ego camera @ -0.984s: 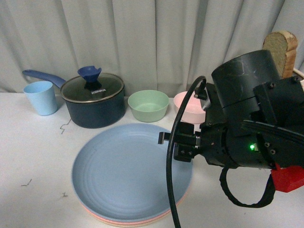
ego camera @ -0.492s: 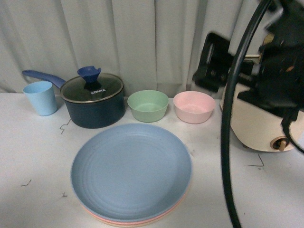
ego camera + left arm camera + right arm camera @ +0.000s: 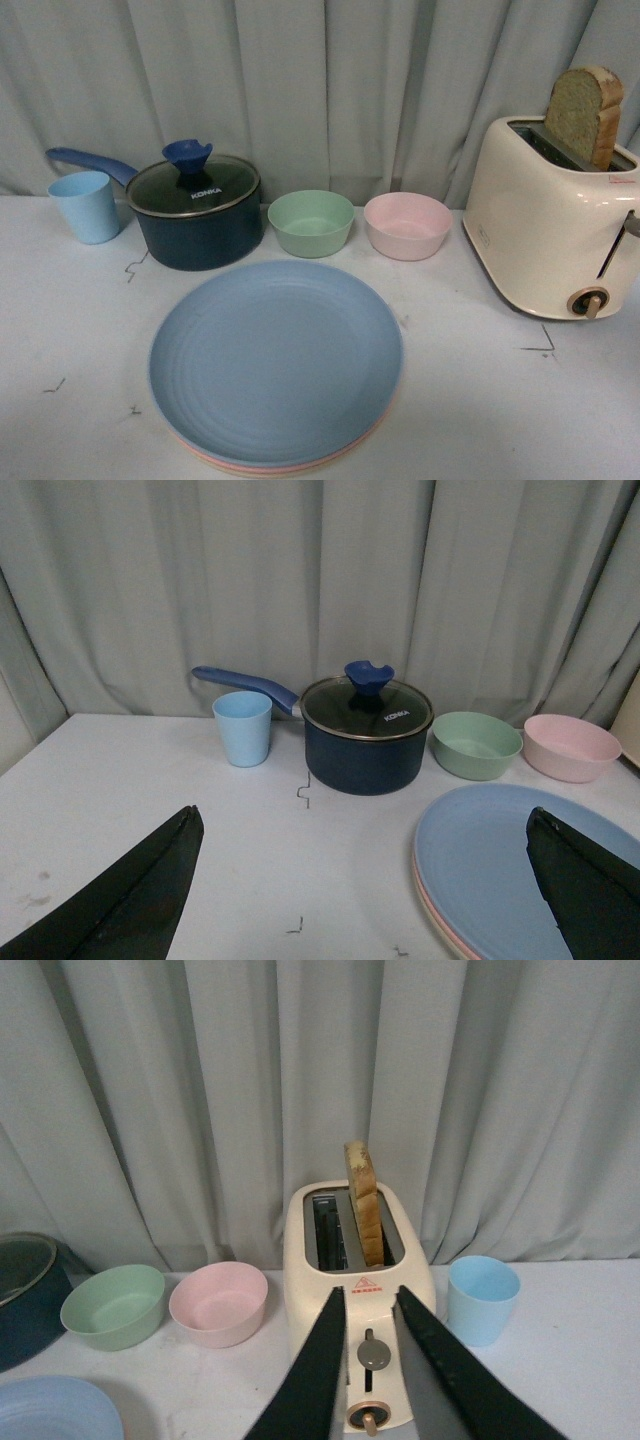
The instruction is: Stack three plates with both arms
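Observation:
The plates lie in one stack at the table's front middle. The light blue plate (image 3: 275, 360) is on top, with the pink rim (image 3: 262, 467) and a thin cream edge showing under it. Neither arm shows in the front view. In the left wrist view my left gripper (image 3: 362, 813) is open and held above the table, its right finger (image 3: 585, 890) over the blue plate (image 3: 500, 865). In the right wrist view my right gripper (image 3: 368, 1295) is shut on nothing and points at the toaster. Only a sliver of the blue plate (image 3: 50, 1410) shows there.
Behind the stack stand a dark blue lidded pot (image 3: 198, 210), a light blue cup (image 3: 87, 205), a green bowl (image 3: 312, 222) and a pink bowl (image 3: 407, 225). At the right is a cream toaster (image 3: 550, 225) holding a bread slice (image 3: 585, 110). Beside the toaster stands another blue cup (image 3: 483, 1298). A curtain hangs behind.
The right arm, which hung over the stack's right side a second ago, rose up and to the right and has left the front view. The plates have not moved.

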Controlling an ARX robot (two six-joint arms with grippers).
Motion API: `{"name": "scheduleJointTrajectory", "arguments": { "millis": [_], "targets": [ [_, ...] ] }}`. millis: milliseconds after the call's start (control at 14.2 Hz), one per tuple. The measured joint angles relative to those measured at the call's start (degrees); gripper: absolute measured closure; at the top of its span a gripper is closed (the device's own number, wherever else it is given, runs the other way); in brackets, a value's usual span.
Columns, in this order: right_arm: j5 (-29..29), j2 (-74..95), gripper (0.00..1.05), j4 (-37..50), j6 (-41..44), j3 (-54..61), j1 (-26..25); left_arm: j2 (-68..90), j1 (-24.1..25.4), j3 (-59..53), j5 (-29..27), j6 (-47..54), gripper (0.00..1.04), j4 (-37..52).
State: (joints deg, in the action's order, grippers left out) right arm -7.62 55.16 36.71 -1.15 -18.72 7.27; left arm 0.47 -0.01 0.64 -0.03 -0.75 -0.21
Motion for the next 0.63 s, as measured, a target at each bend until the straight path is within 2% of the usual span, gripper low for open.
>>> {"name": "scheduleJointTrajectory", "arguments": {
  "millis": [211,422,492,632],
  "targets": [
    [1.40,-3.37,1.02,0.28,0.70,3.50,-1.05,0.00,0.00,0.00,0.02,-0.02,0.07,0.00],
    [3.98,-9.07,1.03,-0.79,0.81,8.87,-3.61,0.00,0.00,0.00,0.02,-0.02,0.07,0.00],
    [7.32,-14.14,1.03,-2.82,0.85,11.91,-7.63,0.00,0.00,0.00,0.04,0.00,0.07,0.00],
    [7.50,-25.83,1.03,-10.45,0.85,16.04,-7.28,0.00,0.00,0.00,0.02,-0.02,0.07,0.00]
  ]
}}
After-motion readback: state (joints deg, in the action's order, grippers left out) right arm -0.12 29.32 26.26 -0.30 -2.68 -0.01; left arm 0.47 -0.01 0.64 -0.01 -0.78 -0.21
